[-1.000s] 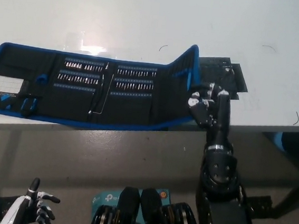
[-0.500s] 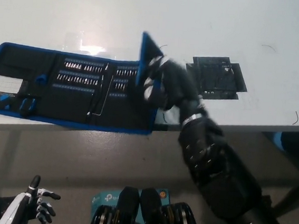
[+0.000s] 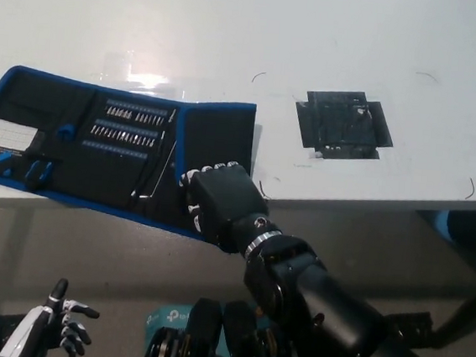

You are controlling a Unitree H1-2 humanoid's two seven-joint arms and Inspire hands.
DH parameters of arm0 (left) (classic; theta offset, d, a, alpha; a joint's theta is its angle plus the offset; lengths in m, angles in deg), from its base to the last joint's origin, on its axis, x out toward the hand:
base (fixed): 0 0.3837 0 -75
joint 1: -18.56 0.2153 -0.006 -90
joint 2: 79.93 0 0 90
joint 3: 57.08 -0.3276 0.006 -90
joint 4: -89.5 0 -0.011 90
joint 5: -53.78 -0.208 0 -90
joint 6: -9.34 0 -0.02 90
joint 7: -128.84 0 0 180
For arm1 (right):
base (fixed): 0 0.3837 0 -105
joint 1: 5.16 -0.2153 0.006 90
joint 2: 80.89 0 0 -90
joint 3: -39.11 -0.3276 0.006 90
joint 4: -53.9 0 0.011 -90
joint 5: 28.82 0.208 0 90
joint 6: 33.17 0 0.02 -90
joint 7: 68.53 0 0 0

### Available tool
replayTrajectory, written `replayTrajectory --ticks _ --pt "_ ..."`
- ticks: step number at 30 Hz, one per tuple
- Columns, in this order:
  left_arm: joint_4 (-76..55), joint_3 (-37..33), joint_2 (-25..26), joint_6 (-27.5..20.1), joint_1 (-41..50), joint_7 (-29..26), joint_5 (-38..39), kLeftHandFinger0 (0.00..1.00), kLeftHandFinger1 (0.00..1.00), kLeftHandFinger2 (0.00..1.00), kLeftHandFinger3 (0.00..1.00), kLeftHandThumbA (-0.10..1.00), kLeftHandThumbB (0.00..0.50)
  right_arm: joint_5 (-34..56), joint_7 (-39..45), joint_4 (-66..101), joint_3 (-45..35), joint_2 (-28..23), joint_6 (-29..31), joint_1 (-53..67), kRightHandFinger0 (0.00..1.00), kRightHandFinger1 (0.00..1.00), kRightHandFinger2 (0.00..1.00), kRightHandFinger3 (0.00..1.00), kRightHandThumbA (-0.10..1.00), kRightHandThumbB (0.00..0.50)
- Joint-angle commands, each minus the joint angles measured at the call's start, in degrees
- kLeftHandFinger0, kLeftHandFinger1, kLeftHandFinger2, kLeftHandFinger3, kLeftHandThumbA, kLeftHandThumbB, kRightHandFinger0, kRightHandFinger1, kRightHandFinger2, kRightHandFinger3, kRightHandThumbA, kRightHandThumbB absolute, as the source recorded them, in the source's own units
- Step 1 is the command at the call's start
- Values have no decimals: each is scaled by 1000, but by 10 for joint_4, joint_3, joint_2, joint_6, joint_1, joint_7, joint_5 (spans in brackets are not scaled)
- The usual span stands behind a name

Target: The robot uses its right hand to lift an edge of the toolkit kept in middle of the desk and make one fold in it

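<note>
Black patch [image 3: 344, 125] on white bench [image 3: 336, 36], up and right of right robot hand [image 3: 216, 200], well apart. Toolkit [image 3: 114, 150] under that robot hand, right panel folded over; bit rows showing left. Right fingers flat, apart. Left robot hand [image 3: 63, 326] low, open

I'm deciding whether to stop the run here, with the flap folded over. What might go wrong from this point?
The toolkit overhangs the near desk edge, and the right hand presses the folded flap right at that edge, so pulling back may drag it off. The flap may spring open once released. The left hand hangs low, too far to help.
</note>
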Motion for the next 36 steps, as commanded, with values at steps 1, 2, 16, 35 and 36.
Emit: replayTrajectory --ticks 1,2,16,35,36 --pt "-19 -4 11 1 -5 10 -2 257 277 302 452 1000 500 -10 24 -47 -5 19 11 -5 0 20 145 416 -100 254" --pt "-20 -5 10 0 -2 10 -3 259 279 303 453 1000 500 -13 25 -45 -7 20 12 -1 0 18 150 418 -100 251" --pt "-15 -5 11 -6 1 17 -1 270 250 273 442 1000 500 -9 119 -27 -41 52 -59 -23 1000 1000 1000 1000 438 476" --pt "-2 -3 4 -10 2 16 0 285 265 269 431 1000 500 8 174 97 -111 43 -101 -5 1000 1000 1000 1000 507 500" --pt "-1 -3 2 -11 5 14 0 283 265 271 429 1000 500 14 184 108 -115 44 -105 -2 1000 1000 1000 1000 504 500"
